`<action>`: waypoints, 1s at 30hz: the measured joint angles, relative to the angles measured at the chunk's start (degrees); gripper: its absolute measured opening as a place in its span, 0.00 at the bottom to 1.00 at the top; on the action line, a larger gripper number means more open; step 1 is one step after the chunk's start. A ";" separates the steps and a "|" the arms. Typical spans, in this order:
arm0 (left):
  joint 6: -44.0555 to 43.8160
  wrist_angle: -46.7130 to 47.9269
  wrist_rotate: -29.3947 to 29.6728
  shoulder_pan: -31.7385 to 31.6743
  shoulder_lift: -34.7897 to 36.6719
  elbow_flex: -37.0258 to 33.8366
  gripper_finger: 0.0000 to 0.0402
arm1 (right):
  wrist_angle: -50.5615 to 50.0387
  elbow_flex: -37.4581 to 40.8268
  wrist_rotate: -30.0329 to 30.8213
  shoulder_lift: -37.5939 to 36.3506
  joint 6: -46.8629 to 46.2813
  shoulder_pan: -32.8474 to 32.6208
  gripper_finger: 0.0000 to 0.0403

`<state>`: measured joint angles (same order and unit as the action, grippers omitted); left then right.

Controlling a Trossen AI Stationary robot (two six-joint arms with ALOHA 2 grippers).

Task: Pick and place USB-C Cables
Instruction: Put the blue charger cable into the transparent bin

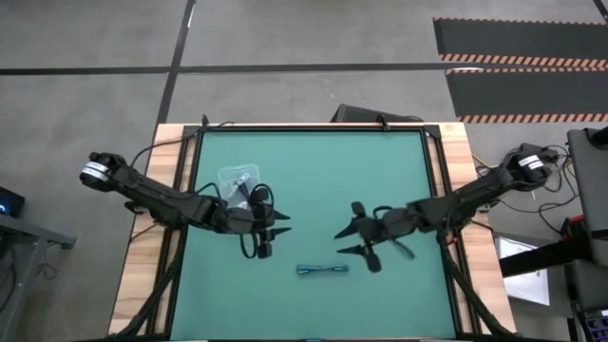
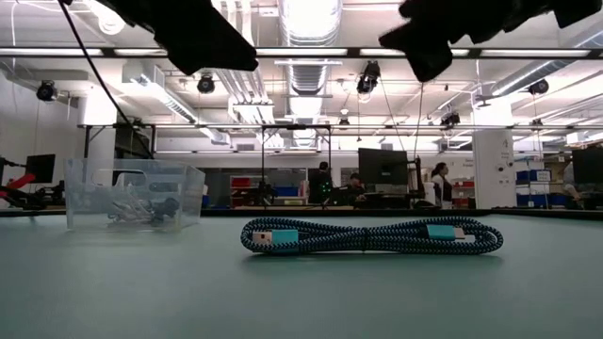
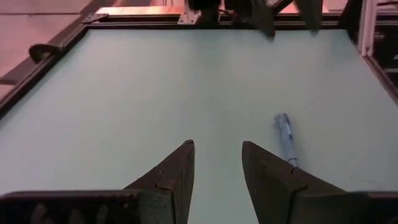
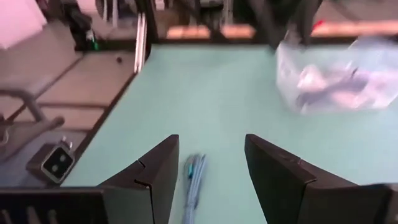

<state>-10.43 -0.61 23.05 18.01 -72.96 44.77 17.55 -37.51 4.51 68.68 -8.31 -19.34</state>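
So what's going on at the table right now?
Both arms hover above the green mat, holding nothing. One teal braided cable lies loose near the front edge, between the open left gripper and the open right gripper. The clear bin behind the left arm already holds some cables. Neither gripper touches the loose one.

the cable (image 2: 369,235) has a woven cloth sheath, black and teal, rough-looking, with smooth teal plugs. the bin (image 2: 135,194) is clear glossy plastic. the table mat (image 1: 313,190) is smooth, matt green, framed by pale raw wood (image 1: 142,275). the 2 grippers' fingers (image 3: 171,177) look matt dark plastic.
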 joint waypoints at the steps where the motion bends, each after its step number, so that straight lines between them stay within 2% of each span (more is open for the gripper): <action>1: -0.29 -0.35 -0.02 0.23 -0.21 0.05 0.29 | -1.57 -0.94 0.00 1.28 -1.22 -0.40 0.44; 13: -1.32 -3.49 -0.04 2.95 -4.75 0.05 0.29 | -22.93 -16.91 0.13 17.24 -7.54 -3.63 0.44; 18: -1.29 -3.41 -0.04 3.50 -4.61 0.05 0.29 | -31.92 -23.26 0.15 23.83 -8.79 -4.76 0.44; 25: -1.25 -3.47 -0.04 3.53 -4.25 0.09 0.29 | -38.22 -30.15 2.03 32.20 -9.12 -5.69 0.44; 30: -1.25 -3.48 -0.04 3.53 -4.25 0.09 0.29 | -40.17 -32.22 3.26 36.32 -10.15 -5.68 0.44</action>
<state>-11.68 -4.09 23.00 21.54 -77.21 44.86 -22.63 -69.73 7.77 105.00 -18.46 -25.02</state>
